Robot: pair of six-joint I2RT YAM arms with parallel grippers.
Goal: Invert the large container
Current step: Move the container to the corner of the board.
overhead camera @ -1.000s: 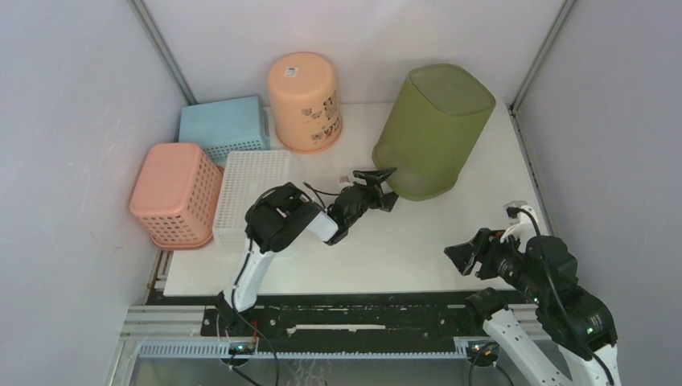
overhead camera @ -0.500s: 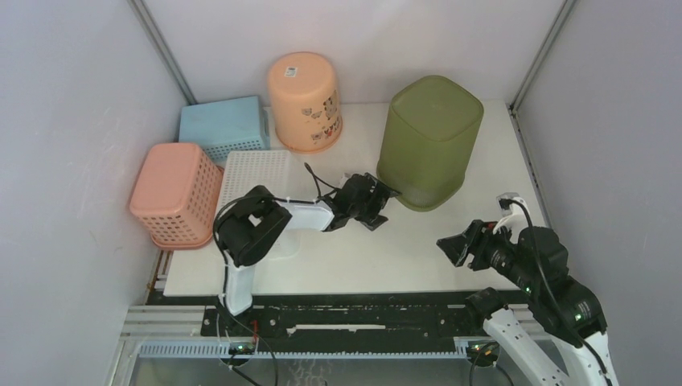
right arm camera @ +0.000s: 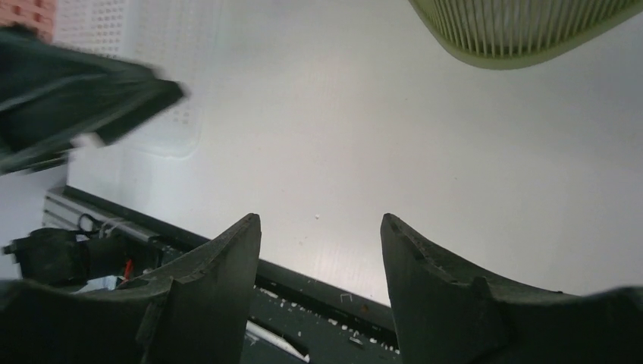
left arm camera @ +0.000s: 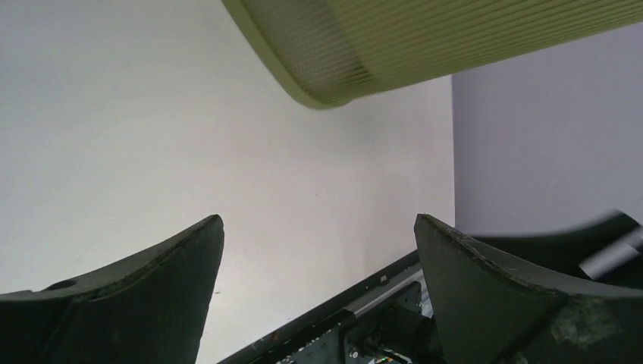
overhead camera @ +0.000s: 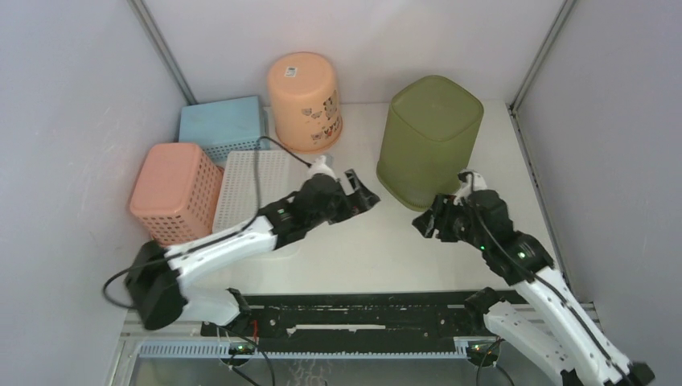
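Seeing the olive-green waste bin (overhead camera: 430,141) settled base-up after its tilt, I call the flip done; left gripper (overhead camera: 366,197) and right gripper (overhead camera: 426,223) both gape empty nearby.

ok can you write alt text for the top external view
An olive-green waste bin stands mouth-down at the far right of a white table, with the left fingers and right fingers open just in front of it, holding nothing. A peach bucket and three baskets sit far left.

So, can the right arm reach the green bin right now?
Probably yes: the right gripper, open, sits just in front of the bin's near rim, and nothing shows between them.
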